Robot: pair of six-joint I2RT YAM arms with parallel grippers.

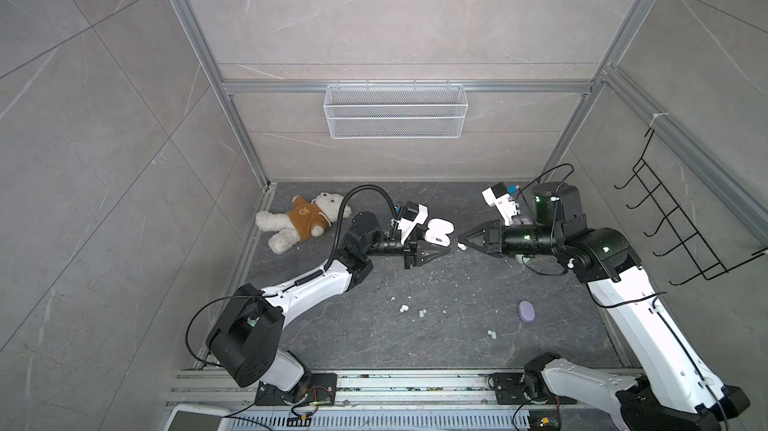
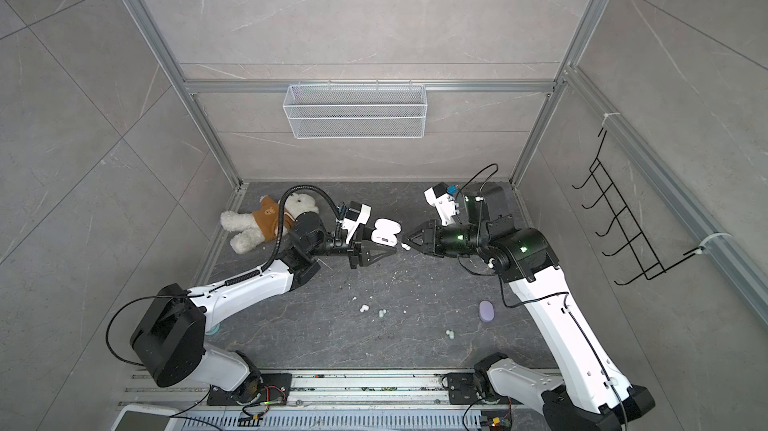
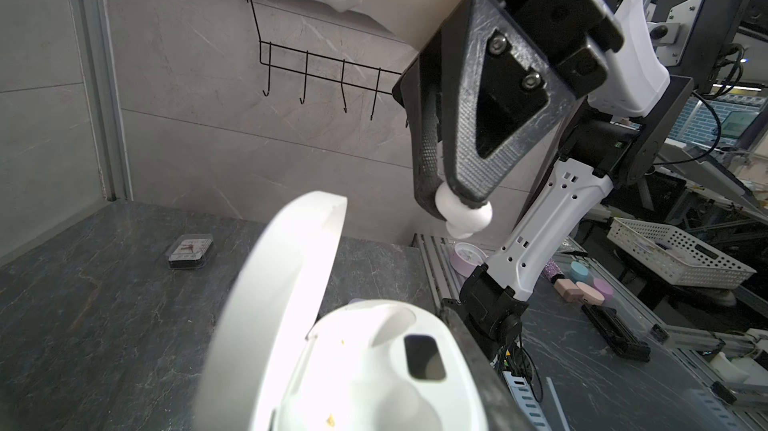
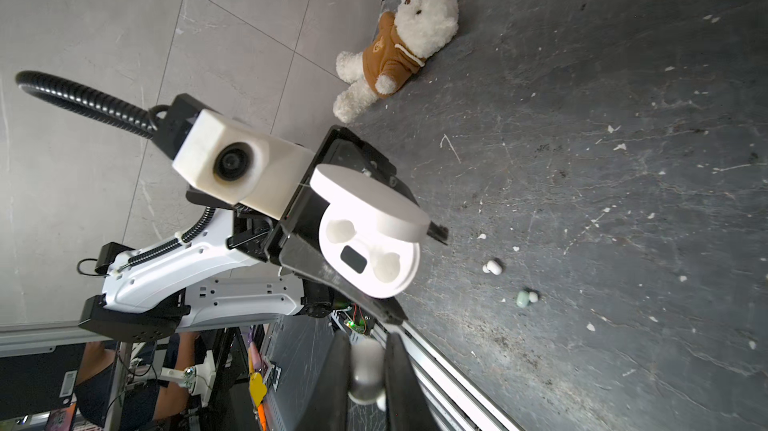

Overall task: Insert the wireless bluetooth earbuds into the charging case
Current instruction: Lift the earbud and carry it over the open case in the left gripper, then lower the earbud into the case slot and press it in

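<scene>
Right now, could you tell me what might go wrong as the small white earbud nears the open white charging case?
The small white earbud is pinched only at the tips of the right gripper, so it could slip or twist. The open white charging case is held only by the left gripper, so a push might shift it.

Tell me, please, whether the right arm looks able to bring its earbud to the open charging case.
Probably yes: the white earbud in the right arm's jaws hangs beside the charging case, whose lid stands open with both sockets empty and nothing between them.
</scene>
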